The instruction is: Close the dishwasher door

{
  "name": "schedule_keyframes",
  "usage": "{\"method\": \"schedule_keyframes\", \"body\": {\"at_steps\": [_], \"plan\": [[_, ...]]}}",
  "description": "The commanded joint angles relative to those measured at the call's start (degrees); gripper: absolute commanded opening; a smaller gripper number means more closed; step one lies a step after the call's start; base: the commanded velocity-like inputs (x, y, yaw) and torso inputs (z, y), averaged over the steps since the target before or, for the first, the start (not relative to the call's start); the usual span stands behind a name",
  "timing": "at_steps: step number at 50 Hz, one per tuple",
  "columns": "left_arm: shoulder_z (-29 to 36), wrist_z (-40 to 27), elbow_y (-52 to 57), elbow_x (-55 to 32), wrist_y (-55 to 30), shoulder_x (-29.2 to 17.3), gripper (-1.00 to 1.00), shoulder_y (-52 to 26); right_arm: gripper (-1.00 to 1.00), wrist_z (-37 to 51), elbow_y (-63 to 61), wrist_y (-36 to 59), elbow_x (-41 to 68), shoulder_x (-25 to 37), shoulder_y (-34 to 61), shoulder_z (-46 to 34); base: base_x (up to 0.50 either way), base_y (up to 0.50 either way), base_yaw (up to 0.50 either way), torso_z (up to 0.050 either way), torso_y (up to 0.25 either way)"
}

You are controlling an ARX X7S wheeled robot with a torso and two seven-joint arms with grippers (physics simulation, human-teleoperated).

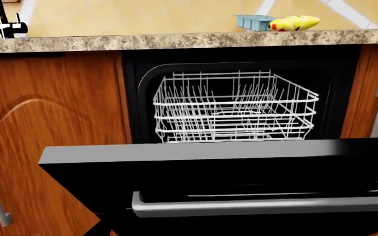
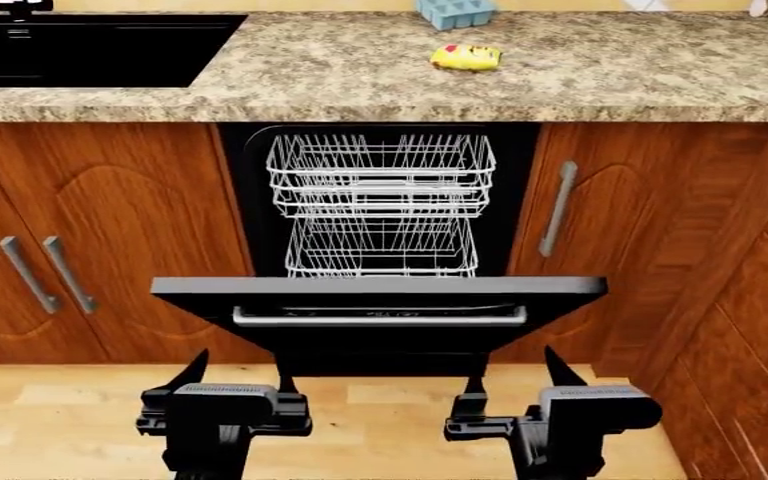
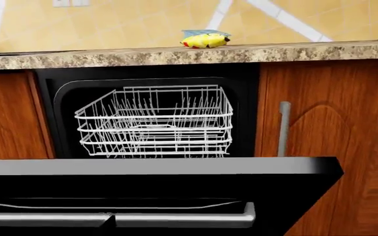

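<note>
The dishwasher door (image 2: pixel 379 340), glossy black with a silver bar handle (image 2: pixel 379 317), hangs partly open and tilts out toward me. Its grey top edge faces up. Behind it the white wire racks (image 2: pixel 379 205) show in the open tub. My left gripper (image 2: pixel 240 372) and right gripper (image 2: pixel 515 372) sit low in front of the door, below the handle, each with its fingers spread and nothing between them. The door (image 1: pixel 241 172) and handle (image 1: pixel 261 206) fill the lower part of the left wrist view, and the door (image 3: pixel 156 184) and handle (image 3: pixel 175 220) fill the lower part of the right wrist view.
Brown cabinet doors with grey handles (image 2: pixel 558 208) flank the dishwasher. The granite countertop (image 2: pixel 357 70) carries a yellow packet (image 2: pixel 467 57) and a blue tray (image 2: pixel 455 12). A black sink (image 2: pixel 91 45) is at the left. A cabinet run (image 2: pixel 758 300) stands close on the right.
</note>
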Motion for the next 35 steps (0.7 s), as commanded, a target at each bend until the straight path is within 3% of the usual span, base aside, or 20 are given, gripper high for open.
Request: {"method": "schedule_keyframes", "body": {"at_steps": [1, 35], "plan": [[0.4, 0.8, 0.8, -1.8, -0.9, -0.6, 1.0, 0.2, 1.0, 0.5, -0.4, -0.8, 0.1, 0.3, -0.4, -0.4, 0.0, 0.0, 0.0, -0.05, 0.0], [1.6, 0.2, 2.5, -3.0, -0.7, -1.6, 1.0, 1.1, 1.0, 1.9, -1.4, -1.1, 0.7, 1.4, -0.7, -1.5, 0.0, 0.0, 0.0, -0.05, 0.0]]}}
